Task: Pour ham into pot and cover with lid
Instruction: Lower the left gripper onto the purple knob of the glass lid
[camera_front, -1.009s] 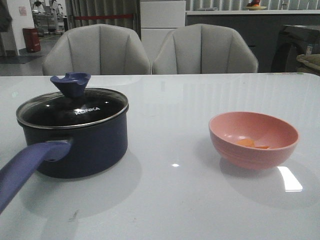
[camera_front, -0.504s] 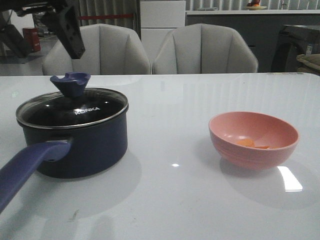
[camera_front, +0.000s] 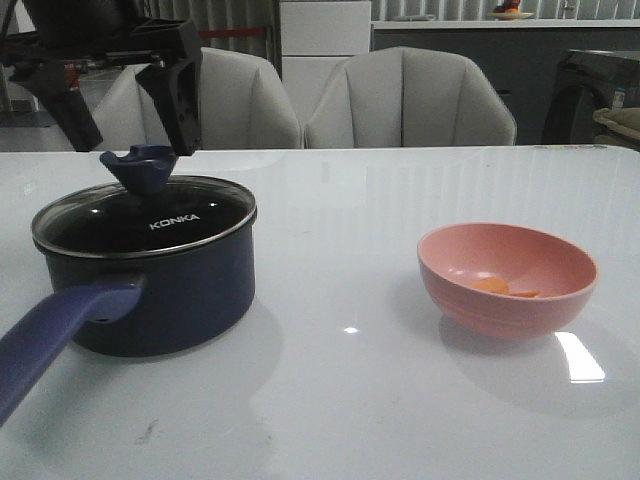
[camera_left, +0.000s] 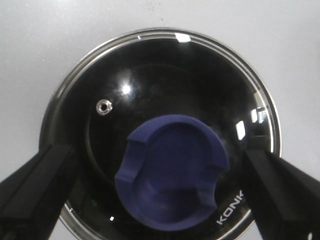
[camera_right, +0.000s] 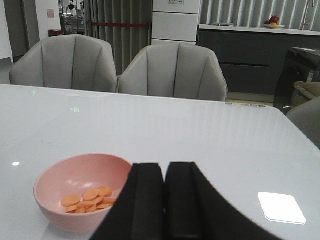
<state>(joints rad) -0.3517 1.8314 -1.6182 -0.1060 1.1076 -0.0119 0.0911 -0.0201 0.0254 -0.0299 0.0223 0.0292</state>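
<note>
The navy pot (camera_front: 170, 300) stands at the table's left, its lavender handle (camera_front: 50, 340) pointing toward me. The glass lid (camera_front: 190, 222) rests on it, blue knob (camera_front: 140, 168) on top. My left gripper (camera_front: 133, 135) hangs open just above the knob, one finger on each side. From the left wrist, the knob (camera_left: 172, 172) lies between the spread black fingers (camera_left: 35, 192), which do not touch it. Orange ham slices (camera_right: 90, 199) lie in the pink bowl (camera_right: 55, 180), also at the front view's right (camera_front: 508, 300). My right gripper (camera_right: 164, 167) is shut and empty, beside the bowl.
Two grey chairs (camera_front: 300, 100) stand behind the table's far edge. A bright light reflection (camera_front: 580, 357) lies on the glossy white table (camera_front: 350, 400) next to the bowl.
The left gripper, only partly in view a second ago, has come down from the upper left and now straddles the space above the lid's knob. Pot, lid and bowl have not moved.
</note>
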